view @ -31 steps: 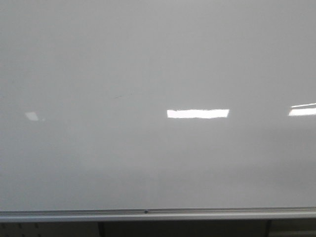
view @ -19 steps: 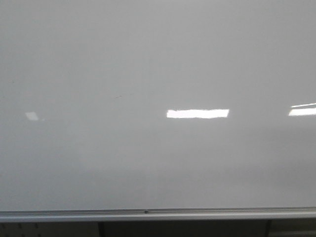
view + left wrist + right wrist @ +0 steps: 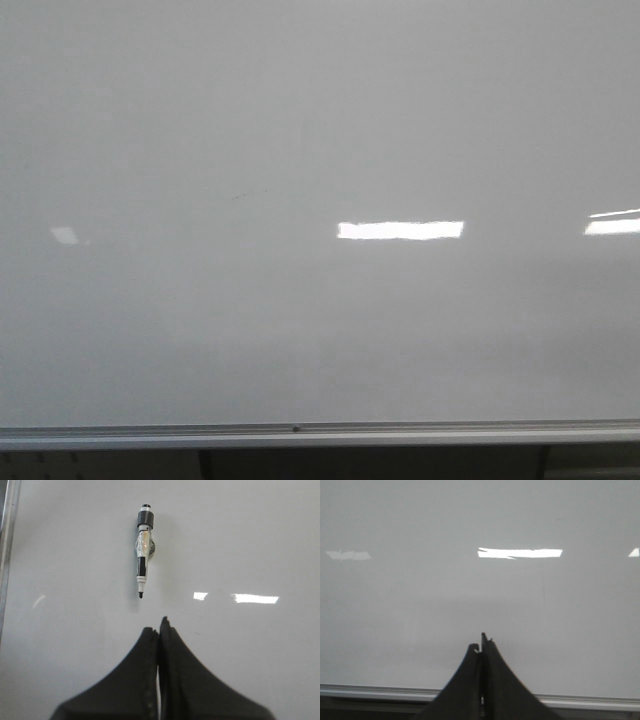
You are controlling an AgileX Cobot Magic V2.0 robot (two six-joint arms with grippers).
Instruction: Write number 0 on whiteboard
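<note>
I see no number 0 anywhere yet: the whiteboard [image 3: 320,130] is blank in every view, apart from bright strips of reflected light and a faint speck or two. The marker [image 3: 142,555] lies on the board in the left wrist view, uncapped, tip pointing toward my left end effector [image 3: 159,630], which sits just short of it with its fingers pressed together and holding nothing. I judge the marker was left there so that arm can take it first (the cap seems parked on the back end, though I can't be sure). My right end effector [image 3: 481,647] is likewise closed and empty, hovering near the silver frame strip [image 3: 380,691] at the board's edge. The board is glossy and pale grey. Below its frame in the front view I make out only dark, unclear structure.
</note>
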